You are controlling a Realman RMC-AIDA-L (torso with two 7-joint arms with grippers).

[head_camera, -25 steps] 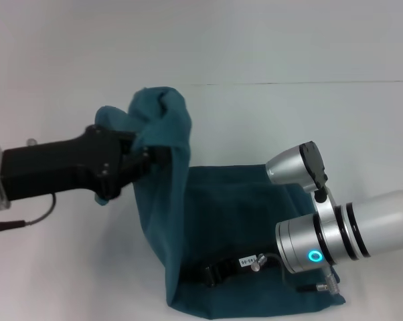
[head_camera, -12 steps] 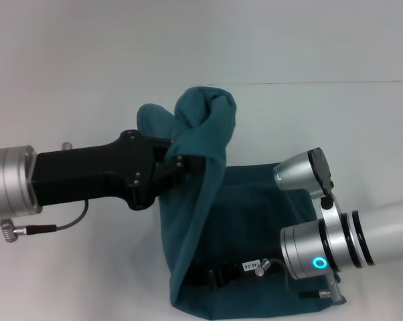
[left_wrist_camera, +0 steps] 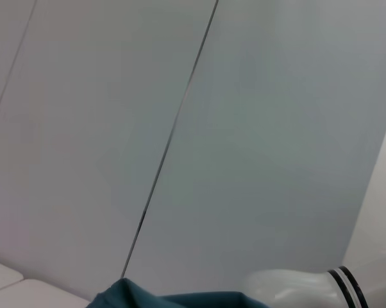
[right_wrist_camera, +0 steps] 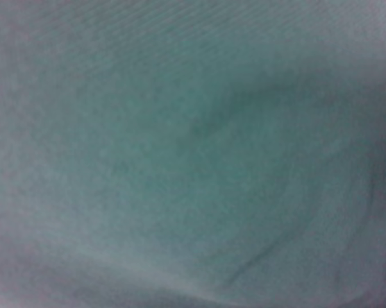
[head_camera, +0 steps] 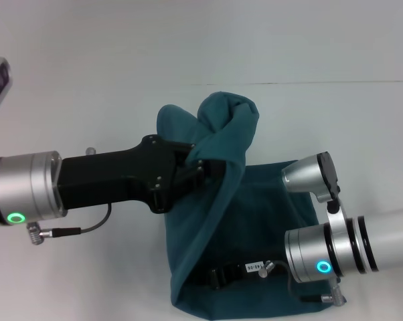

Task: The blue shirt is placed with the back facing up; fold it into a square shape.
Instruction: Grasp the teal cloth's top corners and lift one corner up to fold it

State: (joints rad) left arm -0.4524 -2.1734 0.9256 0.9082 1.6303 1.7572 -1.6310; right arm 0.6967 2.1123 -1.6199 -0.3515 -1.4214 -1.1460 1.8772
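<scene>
Left gripper (head_camera: 200, 162) jaws are clamping a bunched edge of the blue shirt (head_camera: 255, 221); right gripper jaws are not showing clearly in any view, so can't tell if they are open or closed, or holding cloth.

Head view: the left arm is reaching in from the left, holding the cloth up off the white table (head_camera: 88, 60), with a lump of fabric bulging above the gripper and a flap draping down from it to the near edge. Compared with a second ago, the gripper and its raised flap are sitting clearly further toward the robot's right, now over the flat part of the shirt rather than beside it. So the left side is being carried across the body, a fold in progress, not yet laid down. The right arm (head_camera: 335, 257) is parked low over the near right part of the shirt, barely shifted.

Left wrist view: mostly bare wall panels and a seam line, with a sliver of blue cloth (left_wrist_camera: 148, 300) at the frame edge and part of the other arm nearby.

Right wrist view: frame is filling with blue fabric (right_wrist_camera: 193, 154), so that camera is sitting very close over the shirt.
</scene>
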